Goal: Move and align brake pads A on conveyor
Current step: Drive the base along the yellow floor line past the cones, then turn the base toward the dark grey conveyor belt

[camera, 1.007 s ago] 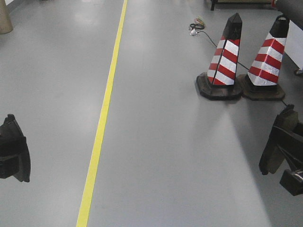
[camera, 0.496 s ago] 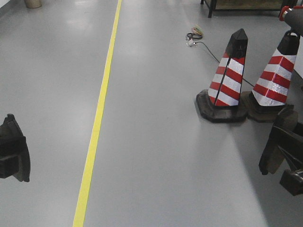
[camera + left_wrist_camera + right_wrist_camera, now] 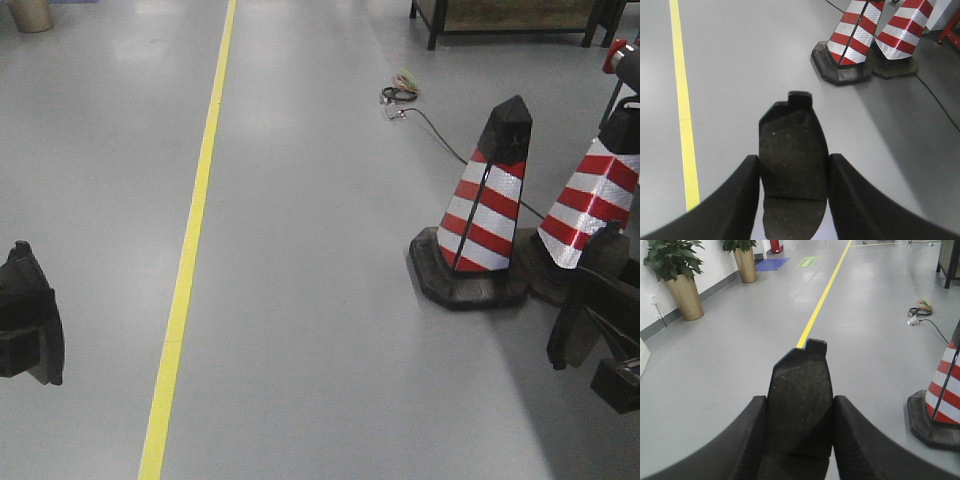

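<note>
Grey floor [image 3: 330,300]: smooth painted concrete fills your front view from near to far.
Yellow line [image 3: 185,270]: it runs from the near edge to the far edge, left of centre in the front view; you also see it in both wrist views.
Left hand [image 3: 792,200]: your left wrist view shows both black fingers [image 3: 735,200] closed against the long edges of one brake pad [image 3: 792,175], so this hand has hold of it; the pad's dark, speckled face looks up at the camera, and a small tab juts from its far end.
Right hand [image 3: 799,440]: your right wrist view shows the same grasp, fingers [image 3: 742,440] pressed on either side of a second brake pad [image 3: 800,405], which points away toward the yellow line.
Hands in front view: you see them only as dark shapes at the left [image 3: 28,315] and right [image 3: 600,320] edges, above the floor.
Traffic cones: two red-and-white striped cones on black bases stand side by side at the right, one [image 3: 485,215] just left of the other [image 3: 595,195].
Cable [image 3: 400,95]: a loose coil lies on the floor beyond the cones.
Potted plants [image 3: 675,275]: two in tall tan pots stand along the far left wall in your right wrist view.
Conveyor: no view shows it.
</note>
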Robot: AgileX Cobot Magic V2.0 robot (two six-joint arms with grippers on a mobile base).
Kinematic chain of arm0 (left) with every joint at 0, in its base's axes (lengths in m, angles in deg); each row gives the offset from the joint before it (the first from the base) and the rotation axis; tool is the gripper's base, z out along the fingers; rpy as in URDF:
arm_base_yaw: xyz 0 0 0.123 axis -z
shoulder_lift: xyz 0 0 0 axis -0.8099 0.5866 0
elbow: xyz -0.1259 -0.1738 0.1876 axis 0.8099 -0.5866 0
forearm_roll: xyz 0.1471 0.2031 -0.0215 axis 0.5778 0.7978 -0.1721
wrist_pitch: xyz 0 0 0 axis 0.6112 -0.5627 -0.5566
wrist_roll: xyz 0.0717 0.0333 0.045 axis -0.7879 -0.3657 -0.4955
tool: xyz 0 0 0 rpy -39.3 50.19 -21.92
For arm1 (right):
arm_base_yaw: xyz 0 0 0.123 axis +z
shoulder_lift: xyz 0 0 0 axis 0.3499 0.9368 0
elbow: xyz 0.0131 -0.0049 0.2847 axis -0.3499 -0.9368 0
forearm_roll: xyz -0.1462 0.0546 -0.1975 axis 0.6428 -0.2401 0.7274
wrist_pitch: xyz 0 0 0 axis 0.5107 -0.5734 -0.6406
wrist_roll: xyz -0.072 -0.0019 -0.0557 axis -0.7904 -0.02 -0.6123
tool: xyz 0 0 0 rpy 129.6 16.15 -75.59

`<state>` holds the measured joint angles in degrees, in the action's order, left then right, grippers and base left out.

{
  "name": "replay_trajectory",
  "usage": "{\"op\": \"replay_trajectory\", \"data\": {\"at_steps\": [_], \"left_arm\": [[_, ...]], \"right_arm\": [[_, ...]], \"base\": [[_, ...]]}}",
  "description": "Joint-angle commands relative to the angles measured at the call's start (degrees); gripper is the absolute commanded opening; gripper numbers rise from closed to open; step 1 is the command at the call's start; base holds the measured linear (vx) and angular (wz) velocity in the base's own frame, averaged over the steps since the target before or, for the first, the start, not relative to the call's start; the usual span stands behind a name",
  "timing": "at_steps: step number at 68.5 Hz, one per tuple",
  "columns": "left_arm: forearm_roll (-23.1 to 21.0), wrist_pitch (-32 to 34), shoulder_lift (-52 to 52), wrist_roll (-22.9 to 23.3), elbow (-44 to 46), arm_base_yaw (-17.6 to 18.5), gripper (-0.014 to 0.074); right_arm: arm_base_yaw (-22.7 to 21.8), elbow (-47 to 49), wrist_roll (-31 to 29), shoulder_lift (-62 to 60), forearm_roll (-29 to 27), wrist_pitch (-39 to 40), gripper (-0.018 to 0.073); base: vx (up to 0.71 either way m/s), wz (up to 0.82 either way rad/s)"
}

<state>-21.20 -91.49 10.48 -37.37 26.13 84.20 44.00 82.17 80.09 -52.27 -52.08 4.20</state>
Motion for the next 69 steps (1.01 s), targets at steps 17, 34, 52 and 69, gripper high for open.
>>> {"op": "replay_trajectory", "data": {"at_steps": [17,34,52,69], "left_arm": [[0.8,4.2,-0.2,0.5,1.6,0.2,0.0056],[0.8,4.2,-0.2,0.5,1.6,0.2,0.0056],[0.8,4.3,-0.2,0.5,1.6,0.2,0.0056],[0.8,4.3,-0.2,0.5,1.6,0.2,0.0056]], "right_arm": [[-0.2,1.8,-0.3,-0.1,0.8,5.6,0.0024],[-0.2,1.8,-0.3,-0.1,0.8,5.6,0.0024],[-0.2,1.8,-0.3,-0.1,0.8,5.6,0.0024],[-0.2,1.8,-0.3,-0.1,0.8,5.6,0.0024]], "base": [[0.50,-0.06],[0.47,-0.07],[0.46,-0.14],[0.42,-0.22]]}}
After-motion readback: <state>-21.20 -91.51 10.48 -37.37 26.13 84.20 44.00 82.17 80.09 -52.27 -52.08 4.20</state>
